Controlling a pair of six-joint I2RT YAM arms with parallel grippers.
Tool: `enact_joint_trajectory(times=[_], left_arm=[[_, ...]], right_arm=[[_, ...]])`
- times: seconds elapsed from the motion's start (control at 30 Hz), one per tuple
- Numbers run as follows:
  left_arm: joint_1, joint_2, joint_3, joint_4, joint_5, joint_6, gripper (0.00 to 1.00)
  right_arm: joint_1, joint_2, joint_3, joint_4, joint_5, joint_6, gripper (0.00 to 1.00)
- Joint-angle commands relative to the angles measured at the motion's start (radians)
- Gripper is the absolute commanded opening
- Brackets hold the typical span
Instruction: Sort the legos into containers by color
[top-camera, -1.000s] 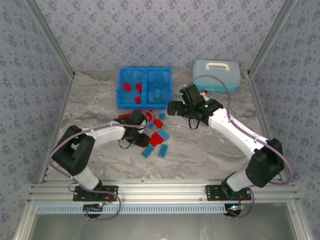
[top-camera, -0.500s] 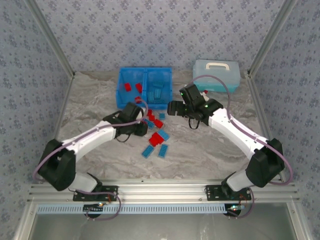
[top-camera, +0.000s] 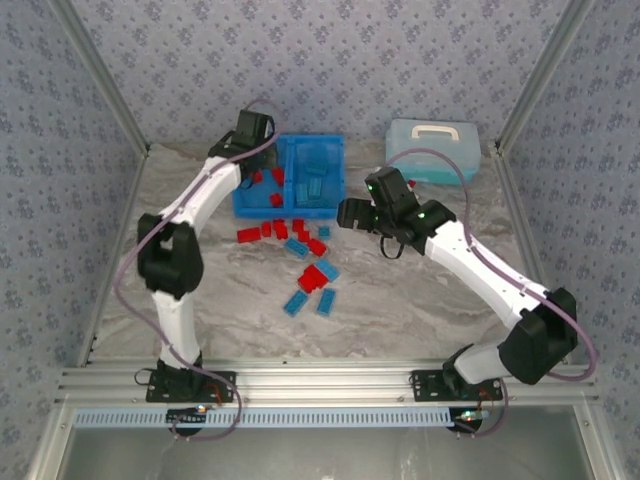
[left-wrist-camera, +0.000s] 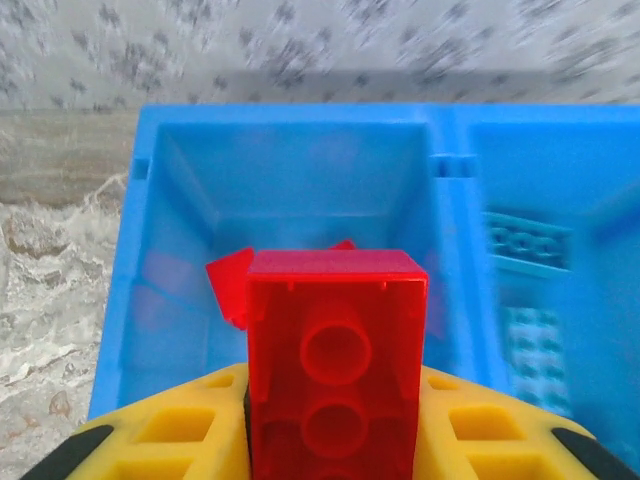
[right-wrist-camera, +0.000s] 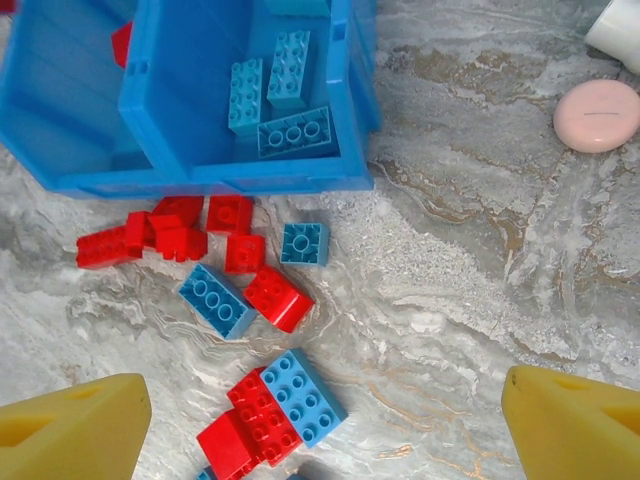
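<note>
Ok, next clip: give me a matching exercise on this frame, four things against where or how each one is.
1 left fingers
2 right fingers
3 pink disc
4 light blue bricks in the bin

A right compartment
B on the table, right of the bin
C shut on a red brick
D open above the loose bricks

Pairs: 1-C, 2-D, 3-B, 4-A

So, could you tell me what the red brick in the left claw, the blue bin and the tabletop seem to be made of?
Red brick: glossy, slightly translucent hard plastic, crisply moulded. Blue bin: smooth moulded plastic, faint sheen. Tabletop: grey-veined marble look; real stone or printed laminate, I cannot tell.
</note>
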Motion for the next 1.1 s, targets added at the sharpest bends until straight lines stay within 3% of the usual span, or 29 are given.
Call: enact_joint_trajectory(times=[0.0,0.13,0.3,0.4,0.53,0.73,0.87,1.07], left_arm=[[0.006,0.143,0.211,-0.2,-0.017,-0.001,0.35],[0.013,0.267,0.344,-0.274,0.01,-0.037,0.4],[0.011,0.225,0.31,-0.244,0.058,-0.045,0.59],[0.013,0.151,0.276,-0.234,0.05,-0.035,0.63],[0.02,-0.019,0.169,-0.202,0.048,-0.021,0.65],[0.024,-0.365,-0.106,-0.149,0.084,0.045,0.75],[0.023,-0.585,-0.3,-0.113,0.16,0.103,0.83],[0.024,-0.764,-0.471,-0.151,0.322,0.216,0.92]], right_arm=[[0.003,-0.045,-0.017,-0.008,0.032,0.043,0.93],[0.004,-0.051,-0.022,-0.01,0.025,0.037,0.94],[0.007,-0.049,-0.049,-0.048,0.019,0.032,0.93],[0.014,-0.05,-0.082,-0.046,0.007,0.047,0.94],[0.065,-0.033,-0.147,-0.035,-0.022,0.098,0.93],[0.28,0.069,-0.185,-0.104,0.03,0.184,0.94],[0.382,0.195,-0.151,-0.18,0.12,0.223,0.99],[0.421,0.37,-0.084,-0.165,0.073,0.176,1.0]])
